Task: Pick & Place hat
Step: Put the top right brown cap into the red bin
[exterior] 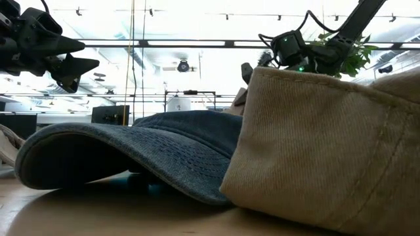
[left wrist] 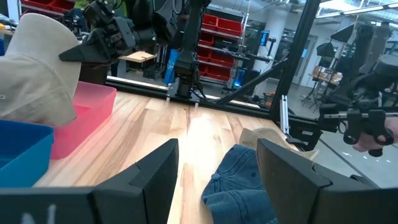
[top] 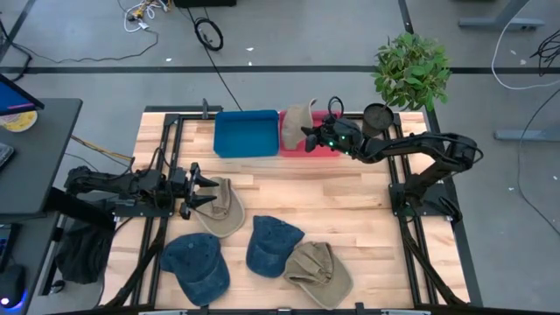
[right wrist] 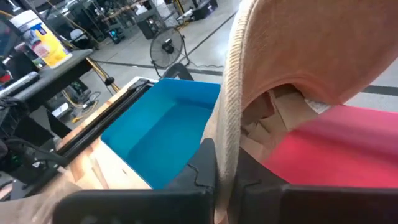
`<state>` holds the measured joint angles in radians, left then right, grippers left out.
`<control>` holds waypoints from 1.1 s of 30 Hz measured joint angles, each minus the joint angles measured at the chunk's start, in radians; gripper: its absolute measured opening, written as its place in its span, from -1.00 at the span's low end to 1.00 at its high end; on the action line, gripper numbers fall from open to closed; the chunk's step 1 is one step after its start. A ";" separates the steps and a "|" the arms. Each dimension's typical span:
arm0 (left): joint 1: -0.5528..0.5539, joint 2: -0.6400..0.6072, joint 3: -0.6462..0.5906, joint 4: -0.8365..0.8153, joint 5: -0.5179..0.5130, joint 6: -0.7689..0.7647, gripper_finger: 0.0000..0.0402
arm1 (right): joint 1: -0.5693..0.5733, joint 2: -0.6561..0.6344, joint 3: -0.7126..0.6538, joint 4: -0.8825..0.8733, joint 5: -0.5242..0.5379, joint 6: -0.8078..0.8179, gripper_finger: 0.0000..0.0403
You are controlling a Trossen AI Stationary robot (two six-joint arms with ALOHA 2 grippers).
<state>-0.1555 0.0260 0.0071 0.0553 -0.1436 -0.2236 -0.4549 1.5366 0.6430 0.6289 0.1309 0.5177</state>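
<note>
right gripper pinched tight on the edge of a tan hat, holding it over the pink bin just beside the blue bin at the far edge of the table. left gripper hovering with fingers spread above another tan hat near the left side. nearer the front, two blue hats and a third tan hat lying flat.

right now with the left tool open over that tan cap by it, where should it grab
Probably the brim of the tan cap, coming straight down from above. The cap lies flat on the table under the open left tool, and its thin brim edge suits a pinch better than the rounded crown.
</note>
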 joint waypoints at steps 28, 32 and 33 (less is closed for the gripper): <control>0.000 0.000 0.000 0.000 0.000 0.000 0.10 | -0.008 -0.110 0.000 -0.378 -0.009 0.130 -0.16; 0.000 0.000 0.000 0.000 0.000 0.000 0.10 | -0.025 -0.205 0.000 -0.568 0.031 0.068 0.10; 0.000 0.000 0.000 0.000 0.000 0.001 0.10 | -0.031 -0.229 0.000 -0.613 0.038 0.057 0.15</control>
<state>-0.1555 0.0257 0.0074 0.0551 -0.1440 -0.2230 -0.4856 1.3078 0.6434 0.0161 0.1690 0.5752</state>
